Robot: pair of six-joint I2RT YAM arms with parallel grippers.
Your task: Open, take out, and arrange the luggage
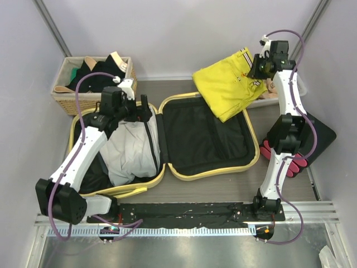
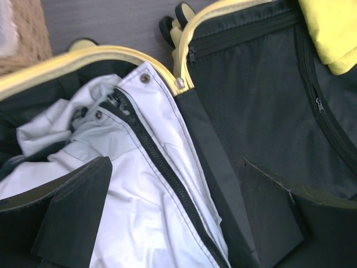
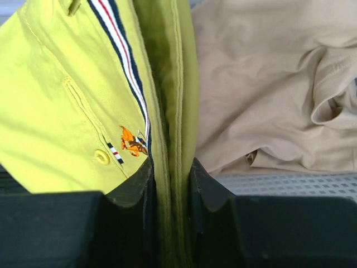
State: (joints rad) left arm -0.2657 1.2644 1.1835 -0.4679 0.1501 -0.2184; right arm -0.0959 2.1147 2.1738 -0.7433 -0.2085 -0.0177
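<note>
The luggage (image 1: pixel 206 139), a pale-yellow hard-shell suitcase with black lining, lies open flat in two halves at mid-table. Its left half holds a crumpled white zip jacket (image 1: pixel 131 151). My left gripper (image 1: pixel 139 111) hovers just over that jacket near the hinge. In the left wrist view the gripper (image 2: pixel 170 209) is open, its fingers either side of the jacket (image 2: pixel 139 195) and its black zip. At the back right, my right gripper (image 1: pixel 257 70) is shut on a folded edge of a yellow garment (image 1: pixel 228 84). In the right wrist view that fold (image 3: pixel 170 111) runs between the jaws (image 3: pixel 170 190).
A wicker basket (image 1: pixel 64 92) of dark clothes stands at the back left. A beige garment (image 3: pixel 268 84) lies on a white perforated tray (image 3: pixel 290 183) under the right gripper. A black box (image 1: pixel 321 137) with red cylinders (image 1: pixel 268 149) sits by the right arm. Walls close in on both sides.
</note>
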